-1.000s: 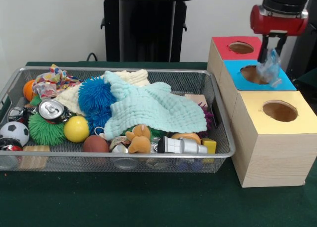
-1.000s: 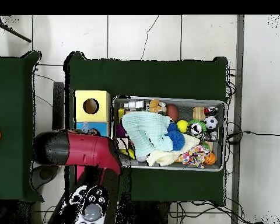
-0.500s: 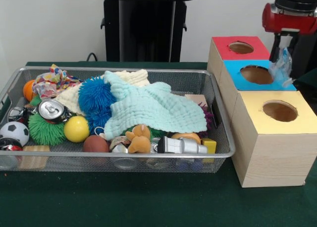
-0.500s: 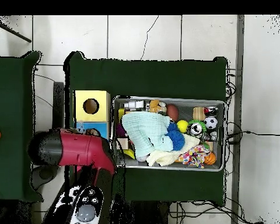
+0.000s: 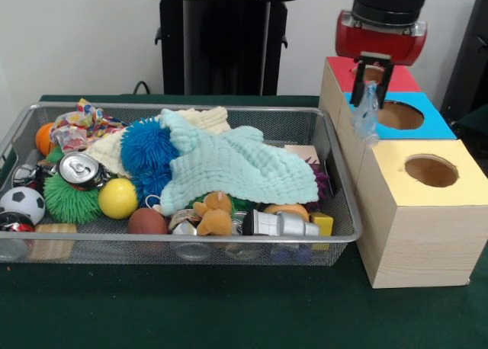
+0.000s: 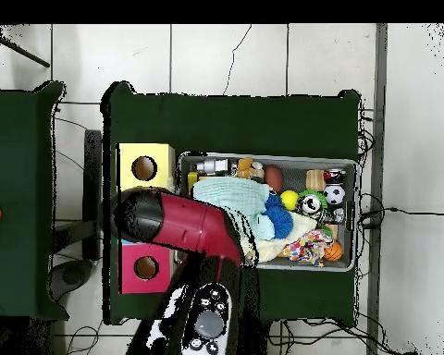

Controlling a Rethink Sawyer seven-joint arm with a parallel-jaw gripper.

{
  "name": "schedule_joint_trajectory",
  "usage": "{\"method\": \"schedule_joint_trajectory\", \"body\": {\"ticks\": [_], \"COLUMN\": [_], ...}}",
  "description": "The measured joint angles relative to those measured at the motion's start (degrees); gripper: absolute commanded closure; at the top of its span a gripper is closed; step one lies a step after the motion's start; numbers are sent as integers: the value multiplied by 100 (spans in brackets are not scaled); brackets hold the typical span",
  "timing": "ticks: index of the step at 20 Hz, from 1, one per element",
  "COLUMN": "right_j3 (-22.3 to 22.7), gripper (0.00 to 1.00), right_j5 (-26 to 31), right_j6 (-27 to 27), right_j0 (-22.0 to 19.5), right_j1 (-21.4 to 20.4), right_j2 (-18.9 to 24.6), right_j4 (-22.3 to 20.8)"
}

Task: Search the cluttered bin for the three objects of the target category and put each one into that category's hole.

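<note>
In the front view my gripper hangs above the left edge of the blue-topped box, shut on a crumpled clear plastic piece that dangles beside the blue hole. Behind it stands the red-topped box and nearer the camera the yellow-topped box, each with a round hole. The wire bin to the left is full of clutter. In the overhead view the red arm covers the gripper and the blue box; the yellow box and red box show.
The bin holds a mint cloth, a blue fuzzy ball, a yellow ball, a drink can, a soccer ball, a green spiky ball, a plush toy and a silver bottle.
The gripper has swung left from the blue box's right side to its left edge, still holding the plastic piece. In the overhead view the arm has moved toward the bin.
</note>
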Motion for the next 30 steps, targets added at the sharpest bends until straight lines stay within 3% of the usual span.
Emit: {"method": "schedule_joint_trajectory", "body": {"ticks": [5,18,30], "right_j3": [51,272,457], "gripper": [100,100,100], "right_j5": [-65,-690,-804], "right_j6": [0,33,34], "right_j0": [-79,594,586], "right_j1": [-1,52,10], "right_j2": [-1,-103,-55], "right_j4": [-21,159,511]}}
